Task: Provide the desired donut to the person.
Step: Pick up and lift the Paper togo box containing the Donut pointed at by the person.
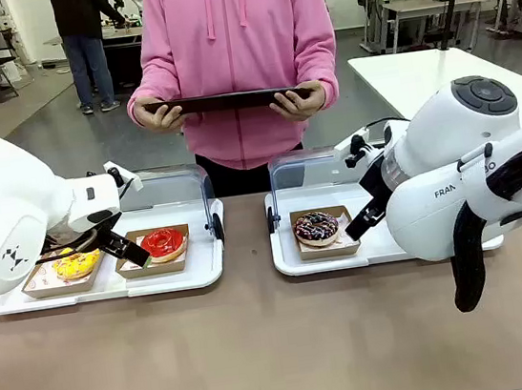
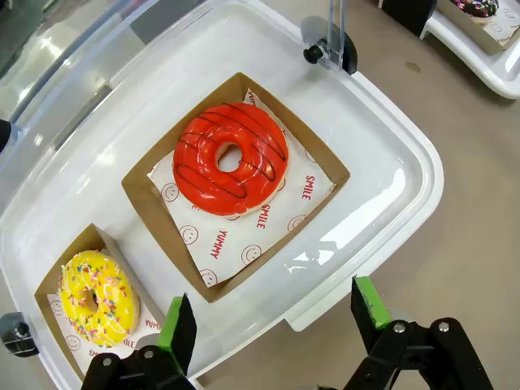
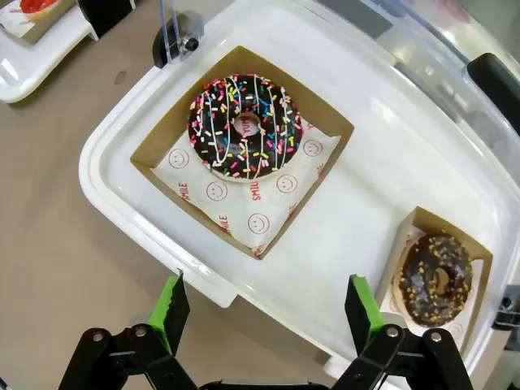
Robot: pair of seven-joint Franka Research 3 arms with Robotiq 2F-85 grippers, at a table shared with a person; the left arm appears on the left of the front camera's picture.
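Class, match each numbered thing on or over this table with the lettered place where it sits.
1 red donut
2 yellow donut
3 chocolate sprinkle donut
4 tablet

A right tray
B person's hands
C left tray, box at the outer end
D left tray, box nearer the table's middle

Pairs: 1-D, 2-C, 3-A, 4-B
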